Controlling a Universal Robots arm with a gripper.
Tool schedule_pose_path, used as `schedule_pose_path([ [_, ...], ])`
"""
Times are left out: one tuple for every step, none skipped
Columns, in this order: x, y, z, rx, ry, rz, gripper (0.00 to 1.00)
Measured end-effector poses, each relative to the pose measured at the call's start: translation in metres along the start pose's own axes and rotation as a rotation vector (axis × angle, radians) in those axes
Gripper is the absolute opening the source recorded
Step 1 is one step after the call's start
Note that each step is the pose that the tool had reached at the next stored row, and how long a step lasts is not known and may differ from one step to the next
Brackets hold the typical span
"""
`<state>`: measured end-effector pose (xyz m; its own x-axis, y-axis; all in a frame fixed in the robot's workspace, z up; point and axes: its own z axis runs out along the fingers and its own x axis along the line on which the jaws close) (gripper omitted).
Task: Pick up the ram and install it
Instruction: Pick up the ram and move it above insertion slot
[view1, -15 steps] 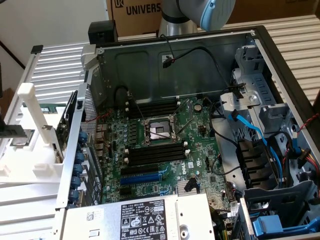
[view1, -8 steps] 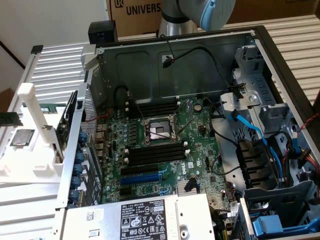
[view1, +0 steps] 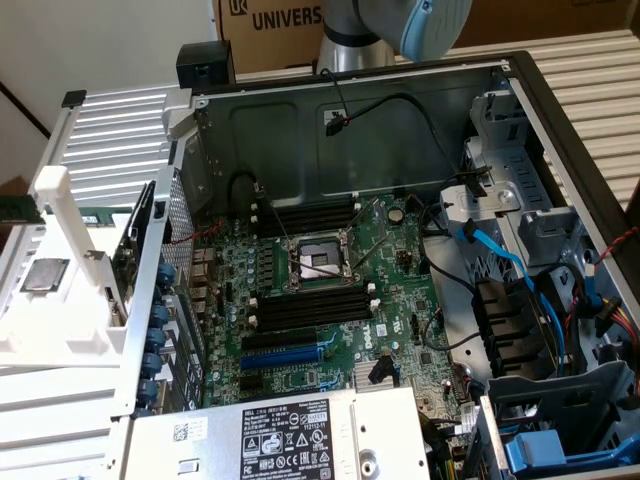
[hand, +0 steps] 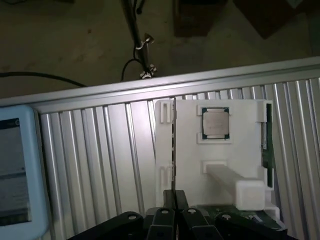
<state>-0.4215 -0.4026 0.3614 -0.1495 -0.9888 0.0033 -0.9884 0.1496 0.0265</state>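
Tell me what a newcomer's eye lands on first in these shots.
First, the open computer case in the exterior view, with its green board and the chip socket at the board's middle. Then the white tray on the ribbed metal top, a square chip sitting in it. The hand lines up with a thin ram stick, seen edge-on along one side of that tray; whether it grips the stick is unclear.

Green motherboard (view1: 400, 290) with black memory slots (view1: 305, 305) and one blue expansion slot (view1: 285, 357), in a grey metal case (view1: 290, 130) threaded with blue cables (view1: 497, 254). The holder (view1: 60, 320) is white, its ram (view1: 103, 215) green and its processor (hand: 215, 122) silver-grey, on a worktop (hand: 90, 160) of ribbed silver. The cardboard box (view1: 270, 30) is brown with dark lettering, the arm (view1: 415, 20) grey and pale blue, and the label (view1: 285, 435) black with white print.
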Motion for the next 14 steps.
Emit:
schedule_pose_path([
  [-0.001, -0.0096, -0.005, 0.0011, -0.0002, 0.0, 0.12],
  [-0.002, -0.0111, -0.0056, 0.0027, -0.0005, 0.0, 0.12],
  [-0.002, -0.0125, -0.0063, 0.0045, -0.0007, 0.0, 0.12],
  [-0.002, -0.0143, -0.0074, 0.0061, -0.001, 0.0, 0.12],
  [-0.003, -0.0169, -0.0098, 0.0066, -0.0011, 0.0, 0.12],
  [-0.003, -0.0202, -0.0132, 0.0066, -0.001, 0.0, 0.12],
  [-0.004, -0.0236, -0.0167, 0.0067, -0.0011, 0.0, 0.12],
  [-0.004, -0.0273, -0.0203, 0.0067, -0.0011, 0.0, 0.12],
  [-0.005, -0.0308, -0.024, 0.0066, -0.0009, 0.0, 0.12],
  [-0.005, -0.0344, -0.0275, 0.0065, -0.0009, 0.0, 0.12],
  [-0.006, -0.0382, -0.0313, 0.0066, -0.0011, 0.0, 0.12],
  [-0.006, -0.0419, -0.035, 0.0066, -0.0011, 0.0, 0.12],
  [-0.007, -0.0458, -0.0387, 0.0067, -0.0012, 0.0, 0.12],
  [-0.008, -0.0496, -0.0423, 0.0066, -0.0013, 0.0, 0.12],
])
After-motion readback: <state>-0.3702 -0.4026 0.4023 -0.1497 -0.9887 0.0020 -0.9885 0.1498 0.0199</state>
